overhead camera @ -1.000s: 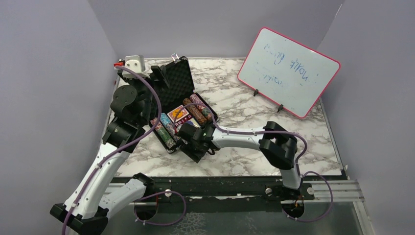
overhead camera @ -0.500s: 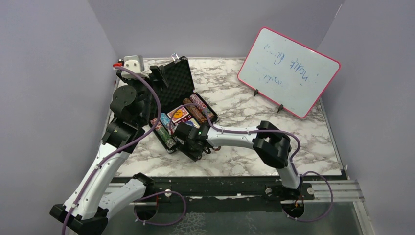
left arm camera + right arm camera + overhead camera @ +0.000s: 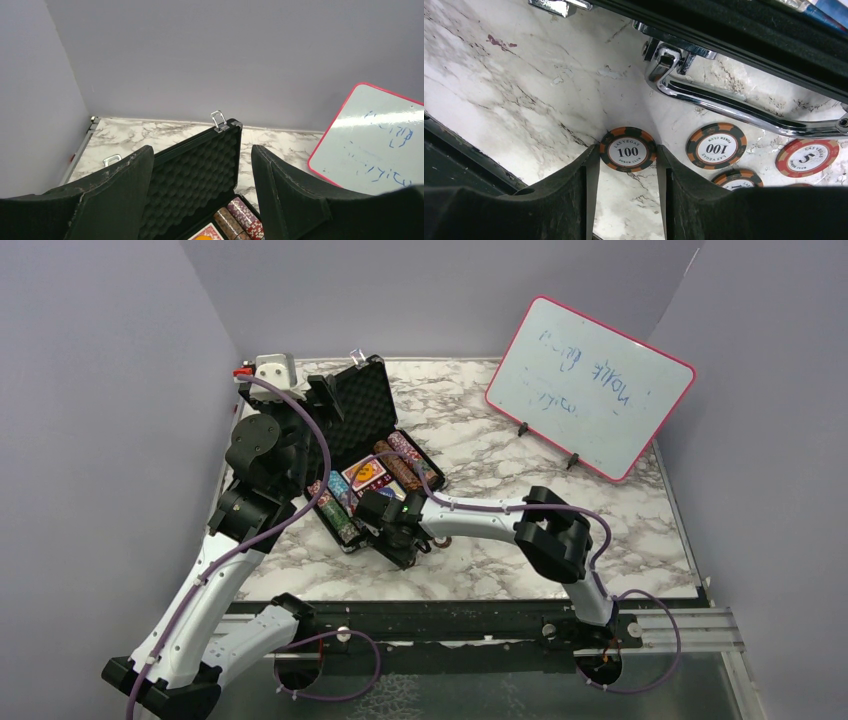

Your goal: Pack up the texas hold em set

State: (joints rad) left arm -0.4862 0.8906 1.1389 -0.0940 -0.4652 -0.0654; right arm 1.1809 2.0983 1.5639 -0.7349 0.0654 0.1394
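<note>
Marble-patterned tabletop (image 3: 480, 455), lavender walls (image 3: 450, 290), left pincer (image 3: 201, 155) wide, right pincer (image 3: 627, 156) pinching 100 chip (image 3: 627, 149) near briefcase handle (image 3: 734, 107).

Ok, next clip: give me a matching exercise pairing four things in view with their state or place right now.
Things:
1. 100 chip
2. 5 chip
3. case lid
4. whiteboard

States:
A. pink-framed, propped upright
B. red-edged, lying flat, untouched
C. gripped between the fingertips of the right gripper
D. raised open, foam lining showing

Pairs: 1-C, 2-B, 3-D, 4-A
</note>
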